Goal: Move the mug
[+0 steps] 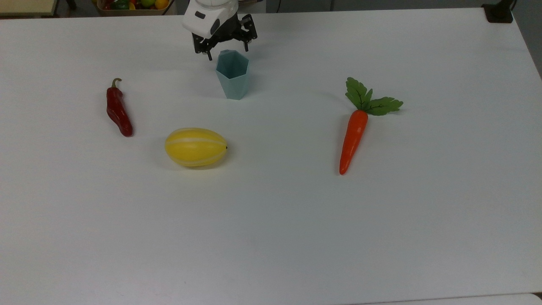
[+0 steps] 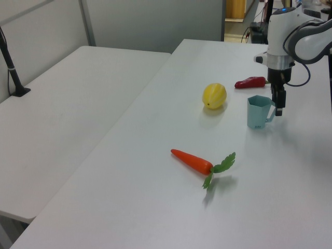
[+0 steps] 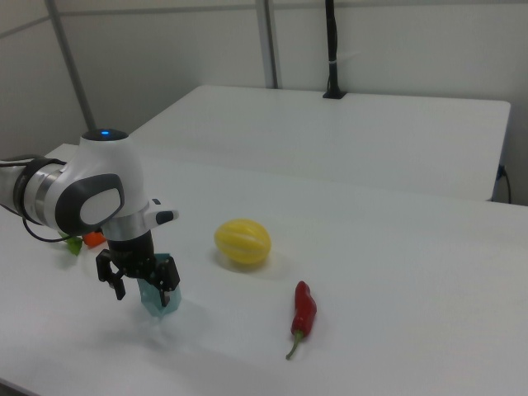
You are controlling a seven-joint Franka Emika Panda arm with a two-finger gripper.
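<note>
Top view: a plain white table (image 1: 271, 237) is seen, with the mug (image 1: 232, 75) stood upright near the upper middle of the frame. The gripper (image 1: 226, 47) is spread open just behind its rim, nothing held. A second white table (image 2: 78, 93) and grey wall panels are seen in the left view's upper left.

On the table (image 1: 271, 237), top view: chili (image 1: 118, 110) at left, melon (image 1: 195, 147) beside, mug (image 1: 232, 75) behind, carrot (image 1: 353, 134) at right.
</note>
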